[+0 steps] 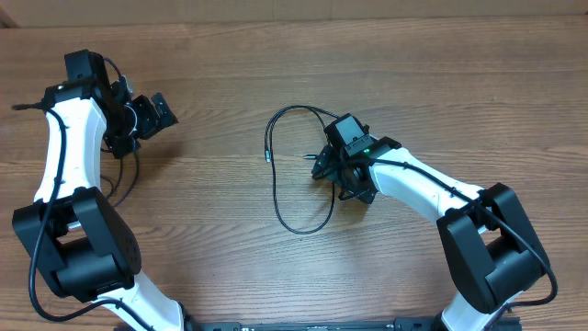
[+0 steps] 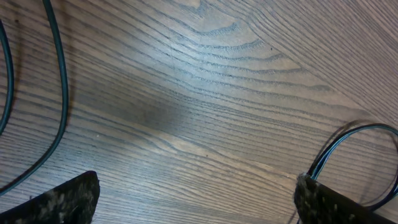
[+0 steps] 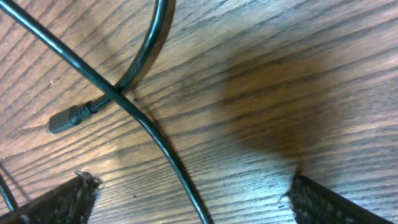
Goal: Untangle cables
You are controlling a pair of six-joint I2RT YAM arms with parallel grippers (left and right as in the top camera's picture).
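Observation:
A thin black cable [image 1: 277,198] lies in an open loop at the table's centre, its plug tip [image 1: 268,153] pointing left. My right gripper [image 1: 335,175] hovers low over the loop's right side. In the right wrist view the cable [image 3: 155,134] crosses itself beside a small plug [image 3: 64,120], and one strand runs down between the wide-apart fingers [image 3: 68,199] without touching them. This gripper [image 3: 193,205] is open. My left gripper [image 1: 147,119] is at the far left, open over bare wood [image 2: 196,199]. Another thin black cord [image 2: 61,93] curves past its left side.
Under the left arm a thin black cord [image 1: 126,176] trails across the table. A black wire with a bluish sheen [image 2: 348,140] loops beside the left gripper's right finger. The table's far edge [image 1: 294,18] runs along the top.

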